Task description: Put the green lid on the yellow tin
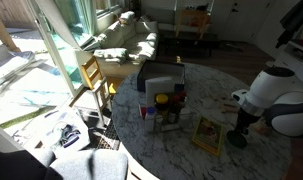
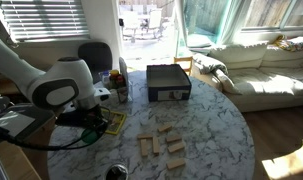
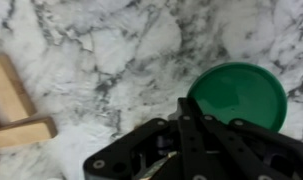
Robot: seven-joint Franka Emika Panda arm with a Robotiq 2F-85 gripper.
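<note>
Round marble table (image 3: 101, 55): white ground, grey veining. Flat round dark green lid (image 3: 238, 95) at 3 o'clock: plain, even tone. Rectangular wooden blocks (image 3: 9, 85) at 9 o'clock: pale tan.

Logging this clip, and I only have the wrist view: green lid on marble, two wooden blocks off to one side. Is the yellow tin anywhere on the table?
Observer: Not for sure. In an exterior view a small round object sits near the table edge, too small to identify.
Operator: What is near the gripper?
Observer: A yellow-green square card lies flat beside the gripper.
Operator: Anything bigger?
Observer: An open box stands at the table's far edge.
</note>
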